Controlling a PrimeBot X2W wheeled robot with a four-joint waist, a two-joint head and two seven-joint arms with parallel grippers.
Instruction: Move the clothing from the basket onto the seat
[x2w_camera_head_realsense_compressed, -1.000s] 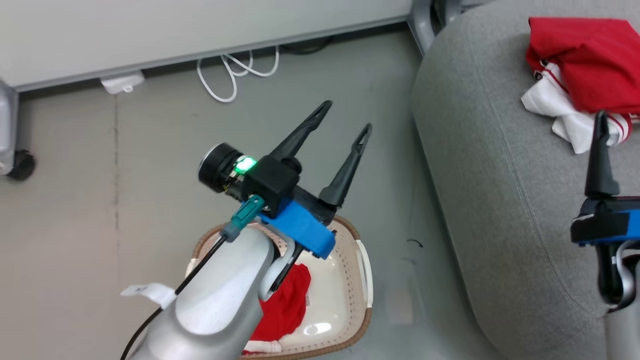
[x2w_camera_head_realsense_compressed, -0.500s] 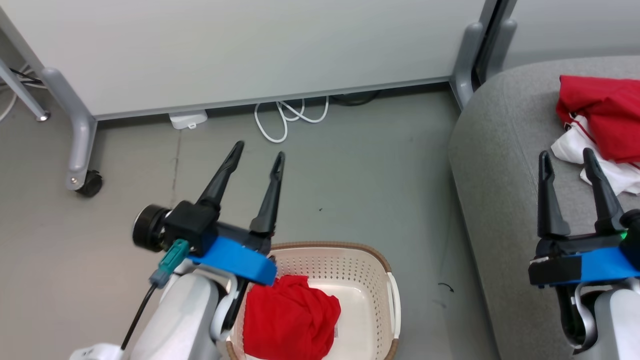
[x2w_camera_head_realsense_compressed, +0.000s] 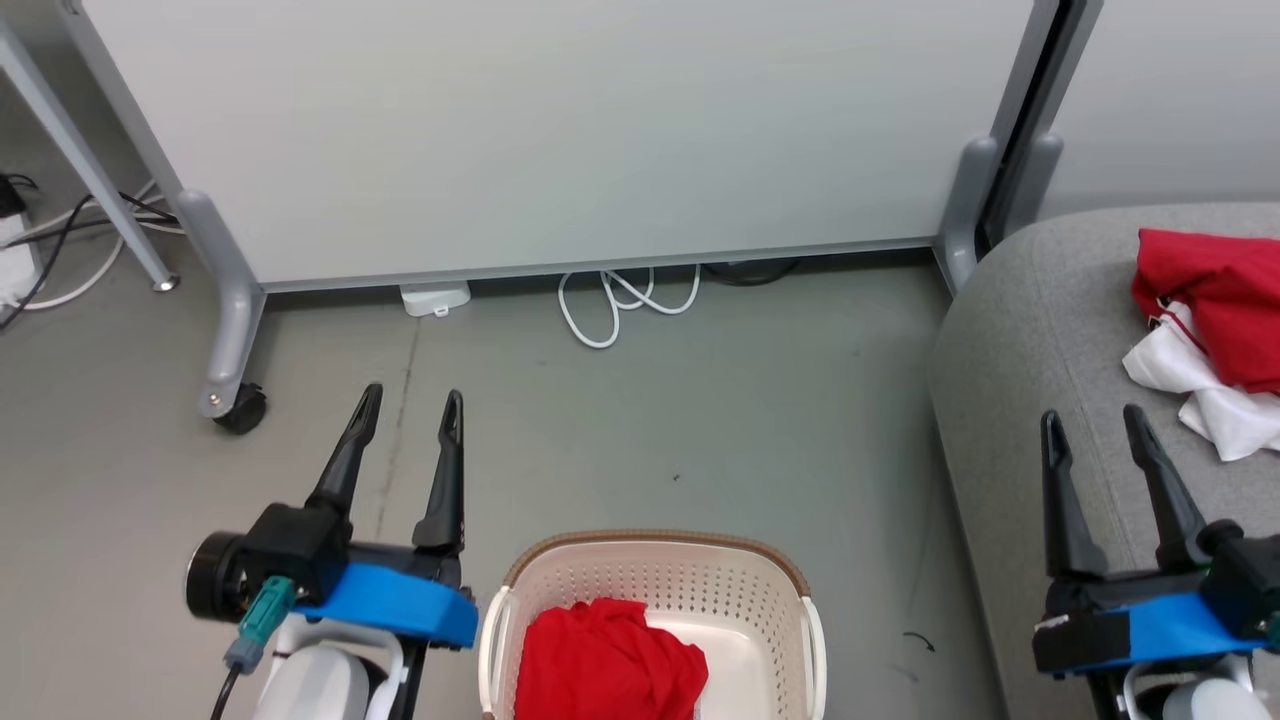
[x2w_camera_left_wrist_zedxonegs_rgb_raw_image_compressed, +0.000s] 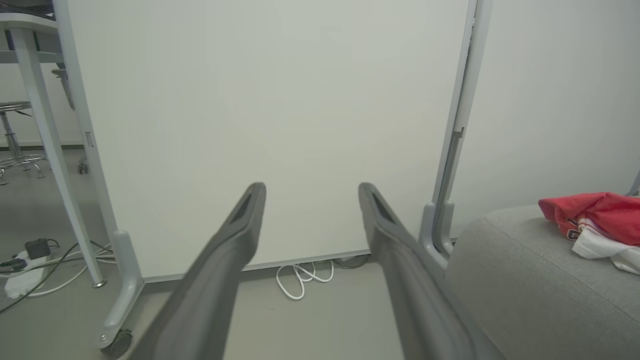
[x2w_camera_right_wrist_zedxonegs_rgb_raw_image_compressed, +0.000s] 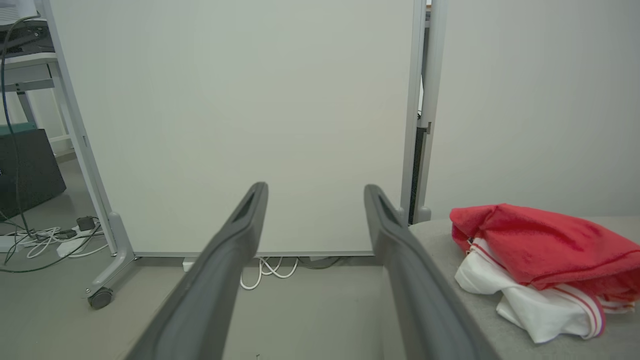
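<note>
The left gripper (x2w_camera_head_realsense_compressed: 412, 395), jaws spread and empty, hangs over the grey floor (x2w_camera_head_realsense_compressed: 760, 400) left of the cream-white perforated plastic basket (x2w_camera_head_realsense_compressed: 655, 540). One crumpled bright red garment (x2w_camera_head_realsense_compressed: 610, 665) lies in the basket's left half. The right gripper (x2w_camera_head_realsense_compressed: 1091, 416), likewise spread and empty, hangs over the light grey upholstered seat (x2w_camera_head_realsense_compressed: 1030, 330) near its left edge. A second red-and-white garment (x2w_camera_head_realsense_compressed: 1215, 320) rests farther in.

head camera has turned, and both arms now sit low at the sides

the whole view has shifted, showing more of the white panel (x2w_camera_head_realsense_compressed: 600, 130) and floor (x2w_camera_head_realsense_compressed: 750, 400). the left gripper (x2w_camera_head_realsense_compressed: 412, 394), a second ago stretched over the basket (x2w_camera_head_realsense_compressed: 655, 540) and hiding part of the red garment (x2w_camera_head_realsense_compressed: 610, 665), now stands left of the basket, clear of it. the right gripper (x2w_camera_head_realsense_compressed: 1090, 413), earlier showing one finger, now shows both over the seat (x2w_camera_head_realsense_compressed: 1020, 330), short of the red and white garment (x2w_camera_head_realsense_compressed: 1215, 300).
</note>
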